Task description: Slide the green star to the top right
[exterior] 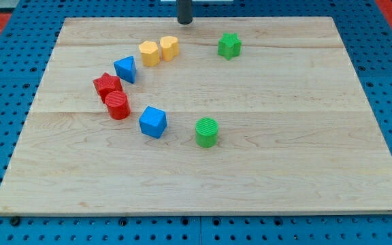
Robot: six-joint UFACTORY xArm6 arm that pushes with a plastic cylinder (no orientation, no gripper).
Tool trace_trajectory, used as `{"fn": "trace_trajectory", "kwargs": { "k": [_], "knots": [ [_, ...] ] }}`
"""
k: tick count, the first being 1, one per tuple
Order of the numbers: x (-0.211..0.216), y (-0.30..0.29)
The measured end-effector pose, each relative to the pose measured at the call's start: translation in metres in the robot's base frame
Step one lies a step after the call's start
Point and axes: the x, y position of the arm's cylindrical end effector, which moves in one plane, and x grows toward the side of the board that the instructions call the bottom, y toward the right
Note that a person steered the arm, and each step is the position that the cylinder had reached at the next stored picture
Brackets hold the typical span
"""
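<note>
So here's where I'm at: my tip (184,22) is parked at the view's top edge of the bench (264,184), a bit to the view's left of the green star (229,45) and not touching it. There's no claw on this rig, just the rod, so nothing to report as apart or clamped.

The green star sits in the upper part of the board, right of centre, but well short of the top right corner. I'd say the job is basically not done yet; the whole push toward that corner is left.

Everything else is off to the view's left and out of the way: two yellow blocks (159,50) side by side, a blue block (125,69), a red star (107,85) touching a red cylinder (118,105), a blue cube (153,121), and a green cylinder (207,131) near the middle. The path to the corner looks clear to me.
</note>
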Motion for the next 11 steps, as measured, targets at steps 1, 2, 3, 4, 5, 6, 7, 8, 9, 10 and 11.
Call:
{"fn": "trace_trajectory", "kwargs": {
  "k": [1,2,3,4,5,6,7,8,9,10,11],
  "knots": [
    [0.0,-0.004],
    [0.0,-0.004],
    [0.0,-0.005],
    [0.007,-0.005],
    [0.04,0.018],
    [0.059,0.023],
    [0.102,0.02],
    [0.091,0.111],
    [0.047,0.171],
    [0.093,0.125],
    [0.047,0.068]
  ]
}}
